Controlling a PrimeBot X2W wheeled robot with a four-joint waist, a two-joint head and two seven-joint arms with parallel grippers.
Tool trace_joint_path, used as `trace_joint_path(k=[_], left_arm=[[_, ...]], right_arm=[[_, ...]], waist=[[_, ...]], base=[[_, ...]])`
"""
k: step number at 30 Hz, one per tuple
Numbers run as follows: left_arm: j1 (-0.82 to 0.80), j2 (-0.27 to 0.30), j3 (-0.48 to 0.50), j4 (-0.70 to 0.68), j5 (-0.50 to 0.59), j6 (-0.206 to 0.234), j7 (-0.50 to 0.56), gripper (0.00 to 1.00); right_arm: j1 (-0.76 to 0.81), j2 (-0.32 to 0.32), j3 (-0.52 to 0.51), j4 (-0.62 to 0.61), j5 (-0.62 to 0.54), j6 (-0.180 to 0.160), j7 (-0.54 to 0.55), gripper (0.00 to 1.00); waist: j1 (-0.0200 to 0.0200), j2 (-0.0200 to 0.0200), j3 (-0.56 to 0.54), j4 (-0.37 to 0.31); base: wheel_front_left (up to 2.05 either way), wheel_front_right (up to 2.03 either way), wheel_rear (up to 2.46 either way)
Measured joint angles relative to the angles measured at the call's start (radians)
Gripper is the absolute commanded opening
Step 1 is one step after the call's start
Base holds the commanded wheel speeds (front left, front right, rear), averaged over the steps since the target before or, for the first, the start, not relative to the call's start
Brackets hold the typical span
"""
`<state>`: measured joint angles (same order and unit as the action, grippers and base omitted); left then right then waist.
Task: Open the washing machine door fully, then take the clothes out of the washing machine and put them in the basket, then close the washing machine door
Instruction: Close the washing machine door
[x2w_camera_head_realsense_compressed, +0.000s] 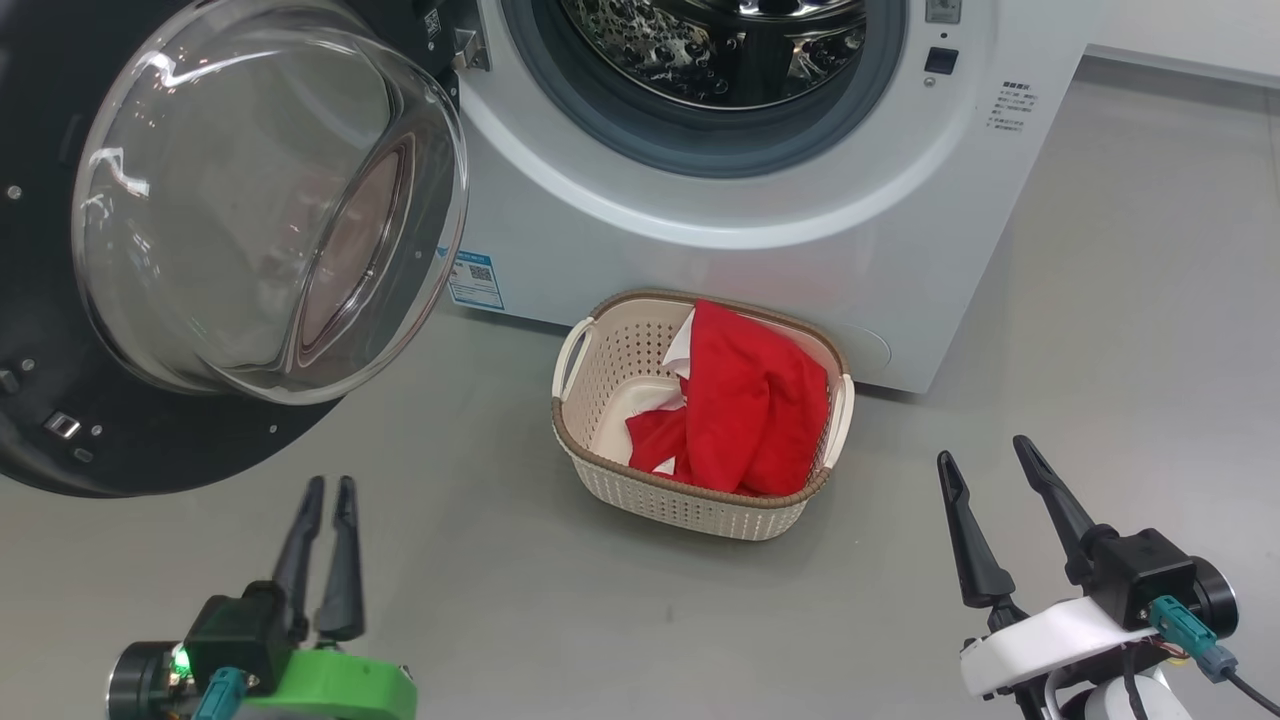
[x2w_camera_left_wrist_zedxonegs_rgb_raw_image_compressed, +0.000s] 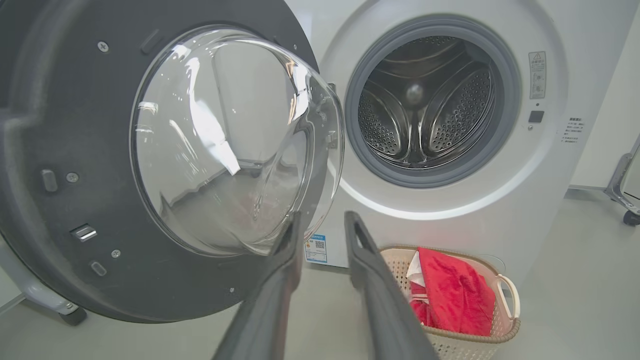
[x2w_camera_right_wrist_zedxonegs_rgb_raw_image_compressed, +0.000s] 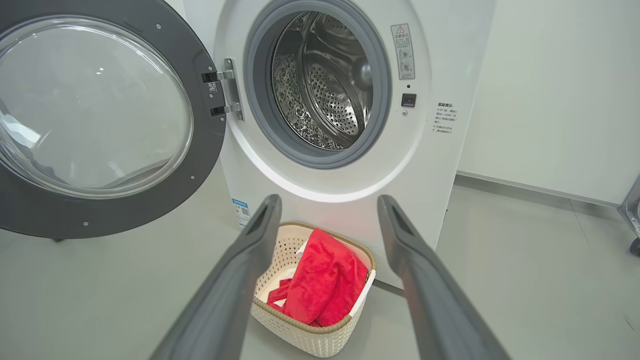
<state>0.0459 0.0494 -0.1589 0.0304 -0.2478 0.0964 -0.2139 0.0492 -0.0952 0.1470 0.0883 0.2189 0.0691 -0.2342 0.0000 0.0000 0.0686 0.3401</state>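
Left gripper (x2w_camera_head_realsense_compressed: 332, 485) base cropped; clothes (x2w_camera_head_realsense_compressed: 750, 410) partly hide basket (x2w_camera_head_realsense_compressed: 620, 350) floor.

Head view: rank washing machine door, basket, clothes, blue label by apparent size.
1. washing machine door, though it is nearest the camera, which inflates it
2. basket
3. clothes
4. blue label

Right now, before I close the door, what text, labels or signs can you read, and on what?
Nothing reads clearly.
Blue label, low on the washing machine front: a QR code, print too small.
Warning sticker right of the drum mouth: a triangle sign, text too small.
Printed block below it: blurred, unreadable.
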Motion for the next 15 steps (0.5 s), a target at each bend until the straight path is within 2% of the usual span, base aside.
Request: trace_joint_path(k=[5,8,12,15], left_arm=[[0.000,0.000,-0.003,-0.001,-0.014,0.002,0.000,0.00],[0.000,-0.001,-0.009,-0.009,-0.048,-0.016,-0.007,0.00],[0.000,-0.002,-0.005,-0.028,-0.170,-0.059,-0.007,0.00],[0.000,-0.003,0.015,-0.058,-0.308,-0.099,-0.007,0.00]], right_arm=[[0.000,0.000,0.000,0.004,0.000,0.000,0.000,1.00],[0.000,0.000,-0.006,0.006,0.000,0.000,0.000,1.00],[0.000,0.000,-0.009,0.006,0.002,0.000,0.000,1.00],[0.001,-0.001,-0.010,0.005,0.002,-0.002,0.000,1.00]], waist=[[0.0000,0.0000,-0.003,-0.001],[0.0000,0.0000,-0.006,0.003],[0.0000,0.0000,-0.012,0.013],[0.0000,0.0000,-0.014,0.023]], base=[[0.00,0.00,0.00],[0.00,0.00,0.00],[0.00,0.00,0.00],[0.00,0.00,0.00]])
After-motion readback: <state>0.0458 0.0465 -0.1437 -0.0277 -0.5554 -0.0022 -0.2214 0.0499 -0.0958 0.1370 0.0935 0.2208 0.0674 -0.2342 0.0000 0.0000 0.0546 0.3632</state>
